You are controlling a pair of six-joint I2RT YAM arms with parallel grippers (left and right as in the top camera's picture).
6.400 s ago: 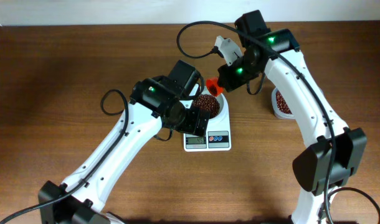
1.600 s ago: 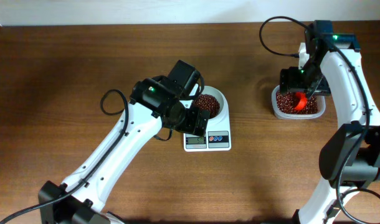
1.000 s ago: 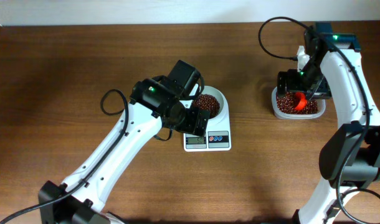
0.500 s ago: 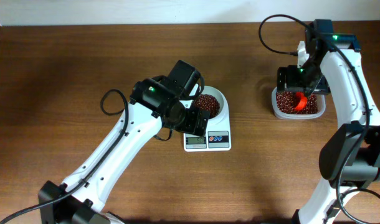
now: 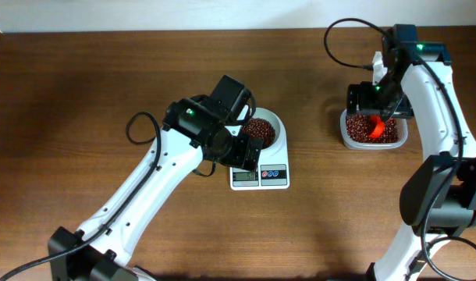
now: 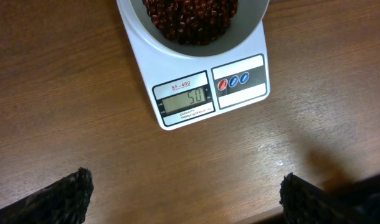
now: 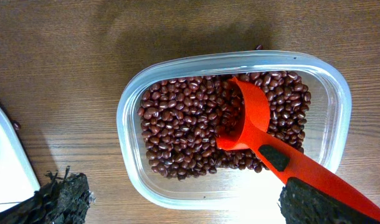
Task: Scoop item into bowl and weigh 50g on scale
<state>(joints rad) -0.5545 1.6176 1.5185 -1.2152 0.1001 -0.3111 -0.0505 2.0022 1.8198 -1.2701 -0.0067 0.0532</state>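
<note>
Red-brown and glossy, the beans (image 6: 190, 15) are lying heaped in the white bowl (image 6: 245, 32) at the top edge of the left wrist frame. Each is a tiny oval, and some are showing a pale fleck. The bowl is sitting on the white scale (image 6: 154, 71), whose grey display (image 6: 187, 99) is reading 50. The left gripper (image 6: 189, 198) is hovering over the wooden table (image 6: 65, 93), its fingers spread into the lower corners and holding nothing.

More beans are filling the clear tub (image 7: 124, 118), where a red scoop (image 7: 246, 124) is resting. The right gripper (image 7: 193, 200) is standing wide open. The scoop handle is running under its lower-right finger; whether they are touching is unclear.
</note>
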